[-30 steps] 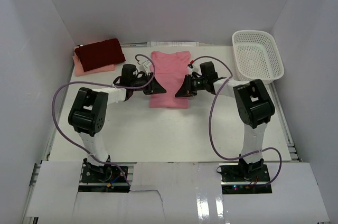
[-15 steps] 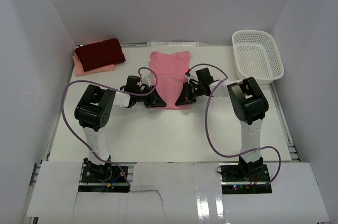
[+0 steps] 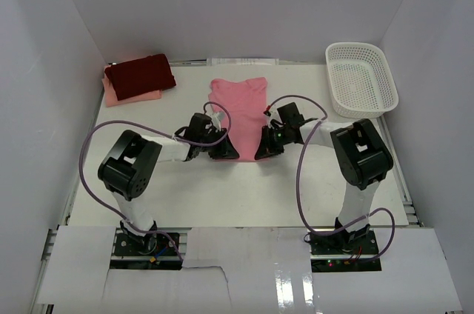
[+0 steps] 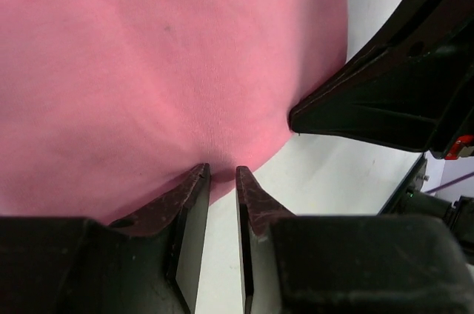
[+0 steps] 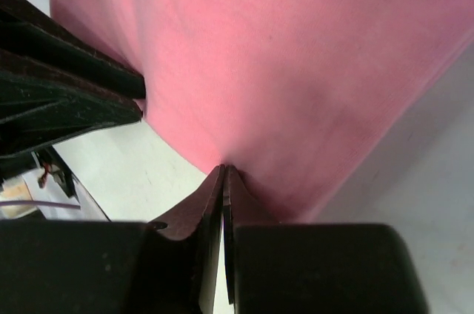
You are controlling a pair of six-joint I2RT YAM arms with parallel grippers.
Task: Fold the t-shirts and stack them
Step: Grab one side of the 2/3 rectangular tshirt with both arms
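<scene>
Flat white table: both arms reach over its middle.

Salmon-pink cloth t-shirt: lies spread at table centre, wider end toward the far wall, narrowing toward the arms. Near hem sits between the two grippers.

White plastic mesh basket: far right corner, well apart from the shirt.

Dark maroon-red folded cloth t-shirt: far left corner, lying on top of a pale peach-pink folded cloth t-shirt, whose edge shows along the near side.

Left gripper: at the hem's left corner. Jaws narrow, a slim gap showing; cloth creases run to the tips, but it does not yet pinch the hem.

Right gripper: at the hem's right corner. Jaws pressed together on the cloth edge, fabric puckering to the tips.
</scene>
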